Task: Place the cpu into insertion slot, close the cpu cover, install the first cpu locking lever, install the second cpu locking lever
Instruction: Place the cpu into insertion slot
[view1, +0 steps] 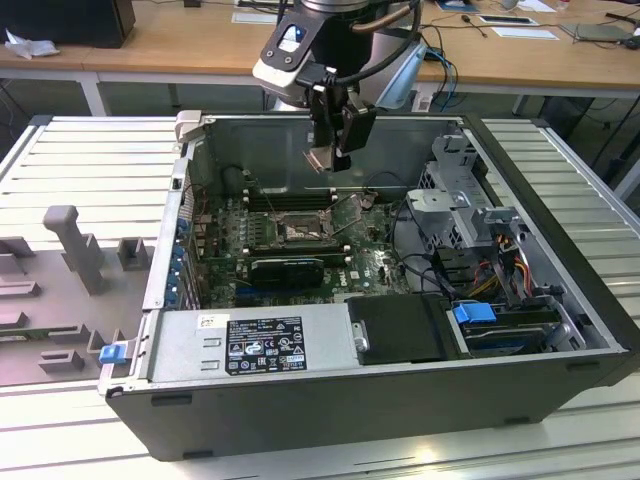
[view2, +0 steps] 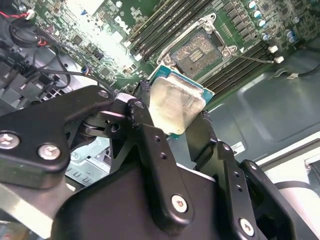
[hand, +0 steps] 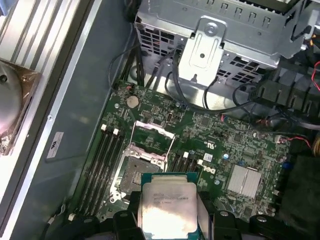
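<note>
The hand (view2: 175, 116) pinches the cpu (view2: 176, 106) between its two black fingers (view2: 150, 135), one on each opposite edge. The chip's silvery top shows in both wrist views. In the exterior view the cpu hangs in the air over the open computer case (view1: 400, 400), which lies on the slatted bench (view1: 90, 160). The insertion slot (view1: 298, 232) sits on the green motherboard (view1: 375, 265) at about 7 o'clock from the cpu, well apart from it, with its pin field bare. In the first wrist view the cpu cover (hand: 152, 129) stands open, swung up off the slot. Black memory slots lie at 6 o'clock from the slot, just beside it.
</note>
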